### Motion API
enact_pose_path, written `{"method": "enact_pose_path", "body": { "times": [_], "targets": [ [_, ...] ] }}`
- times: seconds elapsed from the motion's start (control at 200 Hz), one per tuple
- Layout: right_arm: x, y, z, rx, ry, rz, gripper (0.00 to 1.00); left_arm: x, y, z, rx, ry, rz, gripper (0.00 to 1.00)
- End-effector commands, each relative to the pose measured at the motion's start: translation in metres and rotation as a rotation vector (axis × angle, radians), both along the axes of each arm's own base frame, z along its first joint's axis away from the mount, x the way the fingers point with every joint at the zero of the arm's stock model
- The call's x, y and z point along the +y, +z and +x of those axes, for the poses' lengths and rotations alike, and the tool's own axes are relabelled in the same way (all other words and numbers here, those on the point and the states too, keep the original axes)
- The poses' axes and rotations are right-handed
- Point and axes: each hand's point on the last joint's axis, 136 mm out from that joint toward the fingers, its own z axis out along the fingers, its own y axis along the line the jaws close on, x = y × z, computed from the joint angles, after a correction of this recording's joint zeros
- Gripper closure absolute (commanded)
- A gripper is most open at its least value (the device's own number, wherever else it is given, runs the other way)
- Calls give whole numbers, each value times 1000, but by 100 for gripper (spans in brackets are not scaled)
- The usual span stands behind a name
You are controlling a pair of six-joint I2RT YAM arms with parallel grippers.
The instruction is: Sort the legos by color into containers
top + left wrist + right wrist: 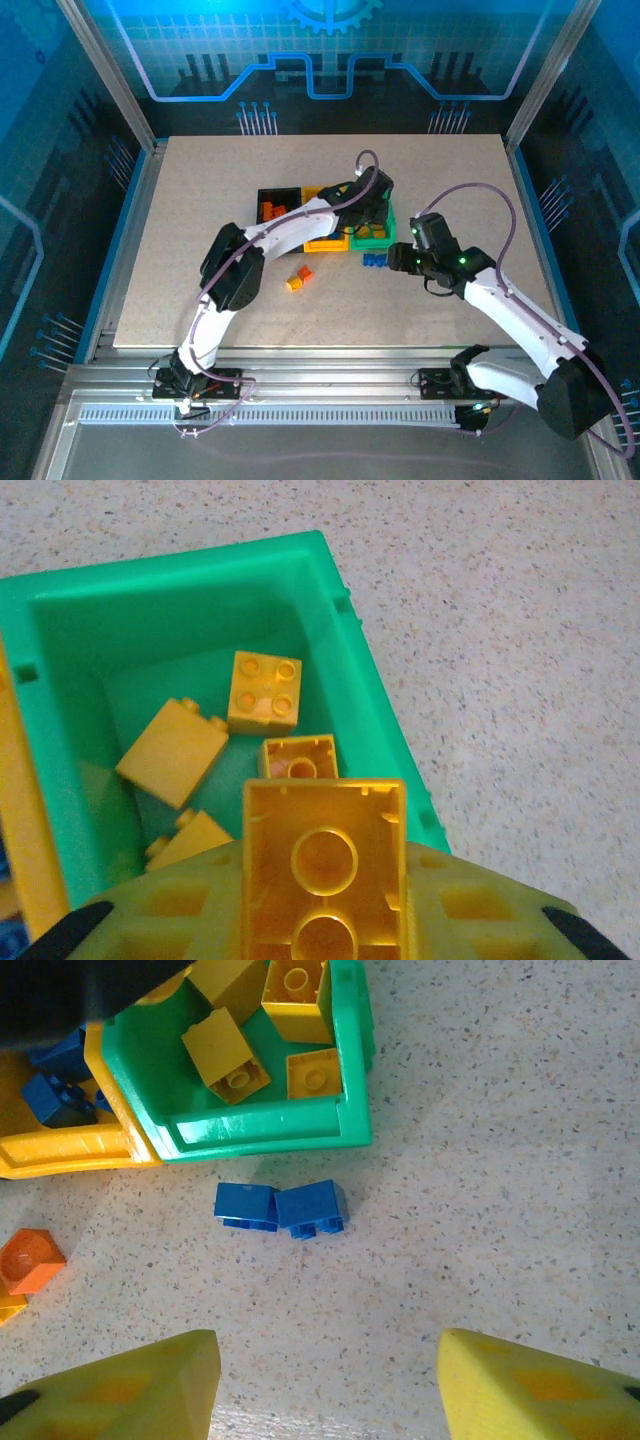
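1. The left gripper point(325, 925) is clenched on a yellow brick point(324, 855) over the green bin point(372, 715), where other yellow bricks point(263, 690) lie. Released near the wall, it may strike the rim and bounce out.
2. The right gripper point(328, 1385) stands spread and empty above two touching blue bricks point(247, 1206) on the table point(500, 1160) beside that bin; closing, it may push one away.

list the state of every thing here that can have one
left pincer: shut on yellow brick, above green bin
right pincer: open, empty, over the table
green bin: holds yellow bricks
yellow bin: holds blue bricks
black bin: holds orange bricks
two blue bricks: loose on the table, touching, beside green bin
orange brick: loose on the table
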Motion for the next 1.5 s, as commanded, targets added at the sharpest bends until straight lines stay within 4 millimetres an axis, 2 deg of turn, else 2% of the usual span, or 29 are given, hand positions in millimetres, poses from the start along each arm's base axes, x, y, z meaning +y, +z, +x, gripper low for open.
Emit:
{"method": "enact_pose_path", "body": {
  "times": [0.0,0.125,0.19,0.345,0.49,0.58,0.64,0.725,0.866,0.936,1.046,1.136,1.206,1.296,1.491],
  "targets": [
    [-8,-2,-6,17,-24,5,40,3,-8,12,41,2,25,67],
    [-8,-3,-8,21,-18,10,39,-5,-10,17,51,0,23,47],
    [-9,-3,-9,21,-19,14,39,-7,-4,19,43,0,12,41],
    [-9,-2,-9,19,-21,20,38,-9,31,13,7,-10,-53,28],
    [-10,0,-8,11,-30,19,38,-6,65,-16,-30,-40,-139,9],
    [-11,0,-7,9,-34,21,38,7,71,-43,-20,-50,-171,2],
    [-11,-1,-6,9,-38,22,38,19,73,-62,-11,-54,-199,1],
    [-10,-3,-5,14,-41,31,38,41,68,-91,21,-48,-220,1],
    [-8,-7,-4,20,-46,45,38,89,42,-141,78,-14,-177,1],
    [-7,-9,-3,23,-47,47,38,119,20,-167,121,14,-144,1],
    [-5,-11,-1,27,-46,53,38,162,-14,-201,181,63,-61,6],
    [-3,-13,1,31,-45,58,38,186,-41,-219,236,83,-9,8],
    [-2,-13,3,32,-47,62,38,195,-60,-226,286,92,9,7],
    [1,-12,5,34,-46,69,38,203,-79,-226,336,100,14,4],
    [1,-8,4,27,-41,64,38,211,-99,-210,346,86,85,1]
  ]
}}
